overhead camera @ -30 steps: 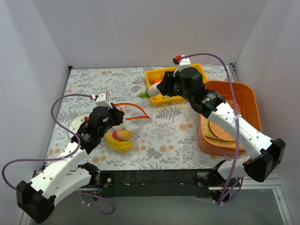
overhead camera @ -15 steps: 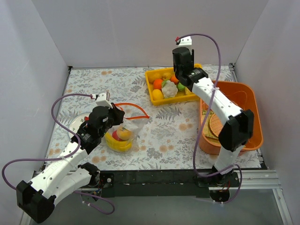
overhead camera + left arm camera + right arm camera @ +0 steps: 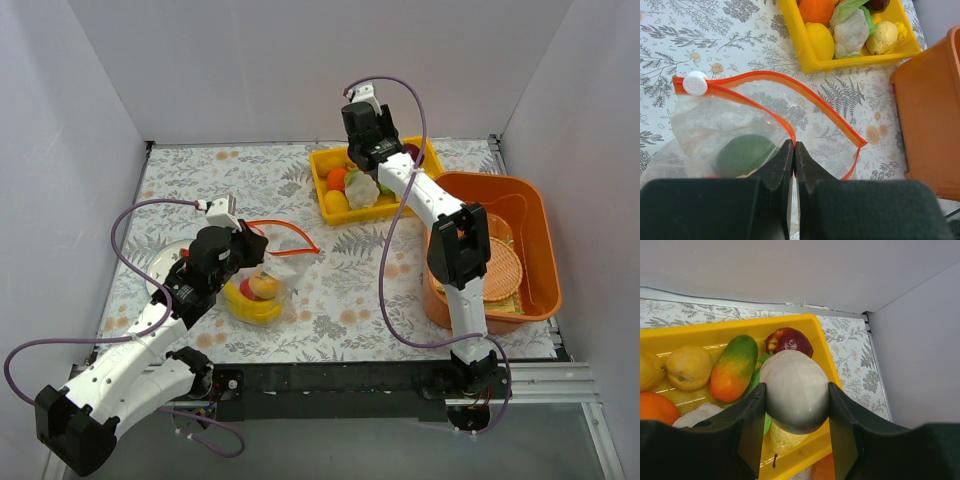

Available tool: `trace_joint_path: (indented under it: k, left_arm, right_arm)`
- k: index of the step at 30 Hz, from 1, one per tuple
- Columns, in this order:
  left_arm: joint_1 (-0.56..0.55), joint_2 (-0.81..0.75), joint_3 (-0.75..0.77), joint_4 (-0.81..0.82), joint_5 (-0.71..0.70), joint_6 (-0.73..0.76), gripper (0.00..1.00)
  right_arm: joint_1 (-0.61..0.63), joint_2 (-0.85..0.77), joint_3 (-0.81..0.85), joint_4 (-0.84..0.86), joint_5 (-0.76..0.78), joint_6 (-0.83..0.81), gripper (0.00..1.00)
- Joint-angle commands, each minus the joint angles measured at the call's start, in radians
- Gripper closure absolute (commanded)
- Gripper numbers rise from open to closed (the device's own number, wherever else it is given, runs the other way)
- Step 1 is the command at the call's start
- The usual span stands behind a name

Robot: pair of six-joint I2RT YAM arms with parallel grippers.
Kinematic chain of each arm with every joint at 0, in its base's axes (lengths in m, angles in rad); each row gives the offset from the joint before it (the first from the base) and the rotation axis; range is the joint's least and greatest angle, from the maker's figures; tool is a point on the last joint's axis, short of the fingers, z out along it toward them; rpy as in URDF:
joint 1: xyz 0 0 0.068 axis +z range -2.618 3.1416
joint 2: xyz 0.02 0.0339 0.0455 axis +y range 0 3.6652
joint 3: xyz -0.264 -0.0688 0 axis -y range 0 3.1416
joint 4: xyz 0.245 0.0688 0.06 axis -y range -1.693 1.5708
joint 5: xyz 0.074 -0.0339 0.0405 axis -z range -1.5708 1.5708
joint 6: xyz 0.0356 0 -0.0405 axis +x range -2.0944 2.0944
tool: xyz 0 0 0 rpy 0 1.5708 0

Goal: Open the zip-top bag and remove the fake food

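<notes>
My left jaws were pinched shut on the near lip of the zip-top bag (image 3: pixel 715 125), right at its red-orange zip strip (image 3: pixel 762 80). The bag lay on the floral surface (image 3: pixel 370 280) at my left, mouth gaping, with the banana bunch (image 3: pixel 250 306) and a green piece (image 3: pixel 742 155) inside. My right jaws clasped a white oblong piece (image 3: pixel 795 390) over the yellow tray (image 3: pixel 740 326) at the far side, beside the orange tub (image 3: pixel 535 215).

Left arm (image 3: pixel 130 362): white links, black joints.
Right arm (image 3: pixel 425 195): same colours.
Cables (image 3: pixel 150 205): purple, looping toward 9 o'clock.
Left gripper (image 3: pixel 794 146): black.
</notes>
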State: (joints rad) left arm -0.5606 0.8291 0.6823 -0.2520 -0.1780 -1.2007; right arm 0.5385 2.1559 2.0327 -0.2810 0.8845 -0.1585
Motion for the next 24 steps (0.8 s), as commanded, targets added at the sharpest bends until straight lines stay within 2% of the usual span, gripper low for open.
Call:
trace_joint_path:
  k: [1, 3, 17, 22, 24]
  left_arm:
    - [-0.004, -0.015, -0.003, 0.031, 0.020, 0.016, 1.00]
    - [-0.004, -0.015, -0.003, 0.033, 0.023, 0.016, 1.00]
    - [-0.004, -0.025, -0.009, 0.030, 0.026, 0.018, 1.00]
    - [-0.004, -0.027, -0.010, 0.031, 0.028, 0.018, 1.00]
    - [-0.004, -0.027, -0.010, 0.030, 0.029, 0.016, 1.00]
  right_arm:
    - [-0.003, 0.005, 0.021, 0.060, 0.002, -0.010, 0.60]
    - [-0.002, 0.010, -0.012, 0.081, -0.028, -0.001, 0.54]
    - [-0.009, 0.058, -0.083, 0.131, -0.059, 0.039, 0.49]
    - [-0.034, 0.056, -0.101, 0.105, -0.100, 0.105, 0.49]
    - [-0.046, 0.048, -0.111, 0.095, -0.130, 0.138, 0.45]
